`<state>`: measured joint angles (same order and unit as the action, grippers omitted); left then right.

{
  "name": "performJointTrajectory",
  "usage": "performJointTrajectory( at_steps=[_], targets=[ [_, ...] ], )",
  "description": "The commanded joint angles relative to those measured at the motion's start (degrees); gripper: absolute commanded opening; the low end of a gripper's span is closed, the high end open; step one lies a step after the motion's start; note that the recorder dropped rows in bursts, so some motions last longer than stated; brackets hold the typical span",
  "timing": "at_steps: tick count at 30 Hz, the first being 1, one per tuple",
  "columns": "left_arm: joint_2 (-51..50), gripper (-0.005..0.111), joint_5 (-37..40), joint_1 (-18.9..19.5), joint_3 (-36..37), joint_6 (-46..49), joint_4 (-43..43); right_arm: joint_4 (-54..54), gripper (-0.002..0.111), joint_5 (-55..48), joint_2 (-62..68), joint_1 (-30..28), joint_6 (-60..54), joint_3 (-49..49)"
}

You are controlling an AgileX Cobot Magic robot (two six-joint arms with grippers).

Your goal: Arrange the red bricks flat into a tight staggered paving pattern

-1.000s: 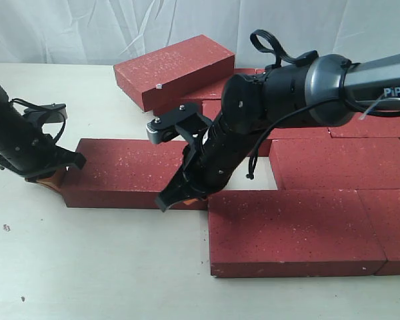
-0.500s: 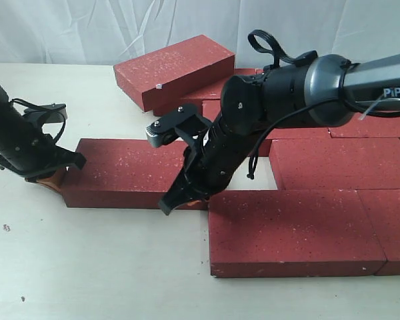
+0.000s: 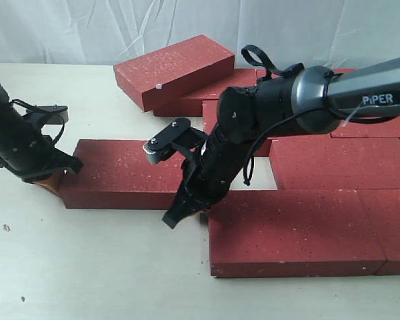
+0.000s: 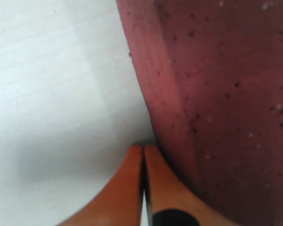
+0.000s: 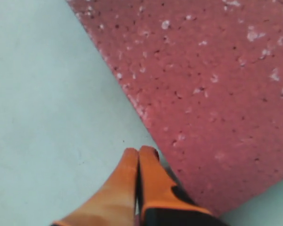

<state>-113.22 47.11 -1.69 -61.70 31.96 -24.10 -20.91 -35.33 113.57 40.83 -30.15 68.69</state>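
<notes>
Brick (image 3: 123, 172) flat, front-left. Left gripper (image 3: 45, 180) closed, empty, tips on its left end. Right gripper (image 3: 175, 217) closed, empty, by its front-right corner. Gap to middle-row brick (image 3: 340, 163) not yet closed; back stack (image 3: 173, 67) unlaid. Roughly two-thirds done.

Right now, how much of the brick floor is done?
Done: the right-hand bricks lie flat, snug. In hand: the shut left end effector and shut right end effector are at the loose brick. Left: closing its gap, laying the tilted brick behind.
</notes>
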Motion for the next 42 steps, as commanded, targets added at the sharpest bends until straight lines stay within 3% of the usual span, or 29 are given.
performJointTrajectory(
  at_steps=[1,25,42],
  targets=[
    [-1.0,0.0,0.4,0.2,0.8,0.1,5.7,0.5,-0.001,2.5,-0.2,0.0,-0.5,0.0],
    [-1.0,0.0,-0.7,-0.2,0.8,0.2,0.1,-4.5,-0.001,-1.2,-11.3,-0.1,-0.5,0.0],
    [0.6,0.0,-2.4,0.5,0.8,0.1,2.9,-3.6,-0.001,-0.9,-1.4,-0.1,-0.5,0.0]
  ],
)
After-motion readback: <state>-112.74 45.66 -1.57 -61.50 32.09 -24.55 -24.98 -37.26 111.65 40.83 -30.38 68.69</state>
